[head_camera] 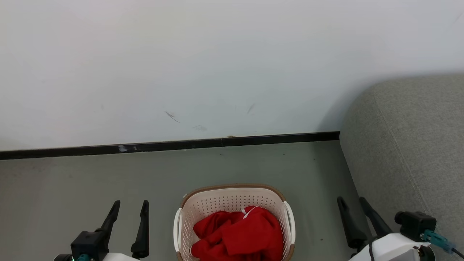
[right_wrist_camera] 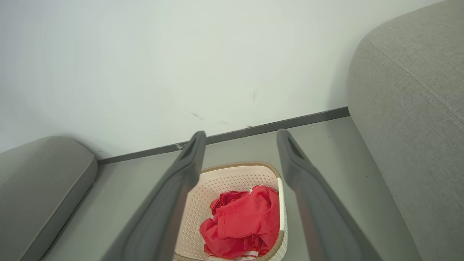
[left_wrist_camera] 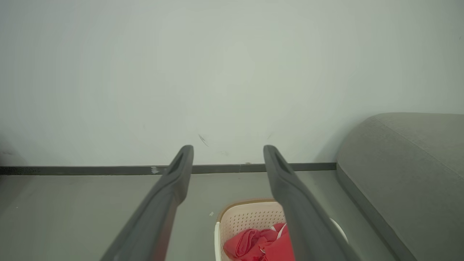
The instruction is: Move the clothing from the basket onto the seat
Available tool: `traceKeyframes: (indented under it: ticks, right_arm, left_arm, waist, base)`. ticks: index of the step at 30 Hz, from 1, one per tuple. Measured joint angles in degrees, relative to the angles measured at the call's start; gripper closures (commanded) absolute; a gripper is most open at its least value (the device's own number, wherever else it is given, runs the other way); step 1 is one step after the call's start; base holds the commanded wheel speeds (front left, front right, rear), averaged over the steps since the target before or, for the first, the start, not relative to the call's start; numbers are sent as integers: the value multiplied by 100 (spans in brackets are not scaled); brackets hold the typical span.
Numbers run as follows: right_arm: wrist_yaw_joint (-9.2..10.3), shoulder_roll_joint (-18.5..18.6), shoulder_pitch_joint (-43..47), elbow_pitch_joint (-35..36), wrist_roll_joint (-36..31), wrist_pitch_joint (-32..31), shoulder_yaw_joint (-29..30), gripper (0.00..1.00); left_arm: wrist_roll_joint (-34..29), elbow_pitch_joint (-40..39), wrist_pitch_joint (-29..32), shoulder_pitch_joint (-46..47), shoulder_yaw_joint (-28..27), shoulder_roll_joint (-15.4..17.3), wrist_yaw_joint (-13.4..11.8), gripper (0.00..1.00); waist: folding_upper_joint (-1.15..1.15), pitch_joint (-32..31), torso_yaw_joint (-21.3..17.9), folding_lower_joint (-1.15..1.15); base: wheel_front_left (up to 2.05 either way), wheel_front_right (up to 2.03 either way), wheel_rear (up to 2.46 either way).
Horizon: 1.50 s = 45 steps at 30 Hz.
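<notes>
In the head view, the soft bright red clothing (head_camera: pixel 241 235) is lying inside the small cream-white perforated plastic basket (head_camera: pixel 224 204), between the left gripper (head_camera: pixel 131 203) and the right gripper (head_camera: pixel 351 200), both hanging empty with fingers spread apart. In the left wrist view, the large grey woven-fabric seat (left_wrist_camera: pixel 409 163) is rising to the right of the basket (left_wrist_camera: pixel 246 215). In the right wrist view, parted dark fingers (right_wrist_camera: pixel 174 188) are framing the basket (right_wrist_camera: pixel 232 181).

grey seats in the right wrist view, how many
2: one grey seat along that view's right edge, a second grey seat at its lower left; the basket of red clothing sits between them.
</notes>
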State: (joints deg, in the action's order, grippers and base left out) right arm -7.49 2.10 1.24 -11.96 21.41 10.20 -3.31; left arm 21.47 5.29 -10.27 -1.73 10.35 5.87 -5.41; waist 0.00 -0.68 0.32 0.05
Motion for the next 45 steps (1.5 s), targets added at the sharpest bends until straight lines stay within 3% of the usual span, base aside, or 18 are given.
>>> traceKeyframes:
  ticks: [20, 45]
  right_arm:
    - [0, 9, 116, 97, -1771, 398, -259, 0]
    - [0, 10, 222, 132, -1738, 399, -260, 0]
  left_arm:
    - [-1406, 73, -402, -121, 89, 22, -380, 0]
    - [-1350, 234, -402, -125, -93, 14, -401, 0]
  waist:
    - [0, -54, 11, -2]
    - [0, -143, 26, -3]
  base:
    - [0, 0, 0]
    - [0, 0, 0]
